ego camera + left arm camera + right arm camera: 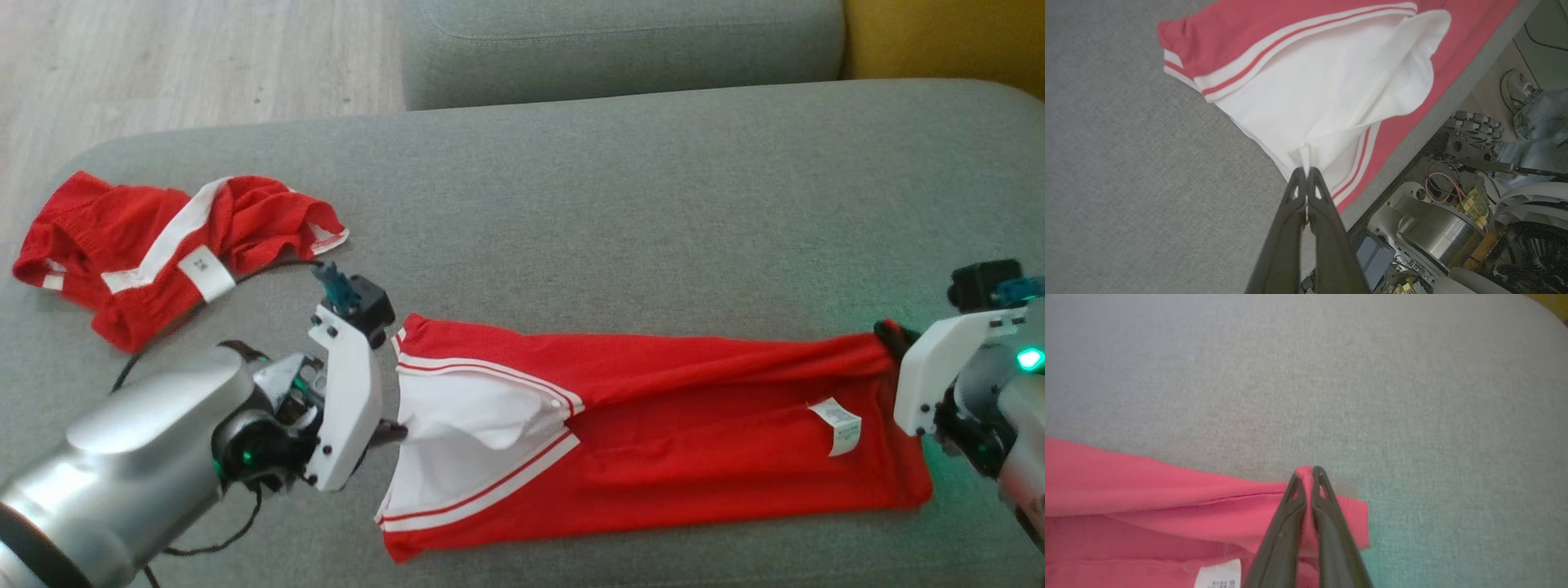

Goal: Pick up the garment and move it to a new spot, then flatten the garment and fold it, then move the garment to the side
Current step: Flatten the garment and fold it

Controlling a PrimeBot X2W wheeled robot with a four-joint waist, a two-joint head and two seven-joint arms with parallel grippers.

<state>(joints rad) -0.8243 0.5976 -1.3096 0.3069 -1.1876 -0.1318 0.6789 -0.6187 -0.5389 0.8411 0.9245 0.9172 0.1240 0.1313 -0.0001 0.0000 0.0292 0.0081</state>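
At the far left of the head view we see a second red garment (163, 245) crumpled on the grey cushion (653, 204), its white tag (206, 273) turned up. The print on the tag is too small for us to read. A black cable (269, 268) slips under that garment's edge, so part of its run is hidden.

Next comes the left arm, its silver forearm cut off by the lower left corner. The left gripper (397, 430) is mostly hidden behind its white wrist mount there, and we make out just a dark stub at the cloth. From the left wrist, we see the two fingers pressed together on a small pinch of white fabric.

That fabric belongs to the garment (653, 441), which lies stretched along the cushion between the two grippers. Its white panel with red and white stripes is at the left jaws and its red body runs rightward. Beyond the cushion's edge the left wrist view shows metal parts and wires (1433, 228) that we cannot sort out.

A care label (837, 425) sits near the garment's right end. In the right wrist view the bottom edge cuts it off.

The right gripper (888, 333) is largely covered by its mount, and the frame edge cuts off its arm. From its wrist we see the fingers clamped on a bunched red corner of the garment, with cloth showing between the tips.
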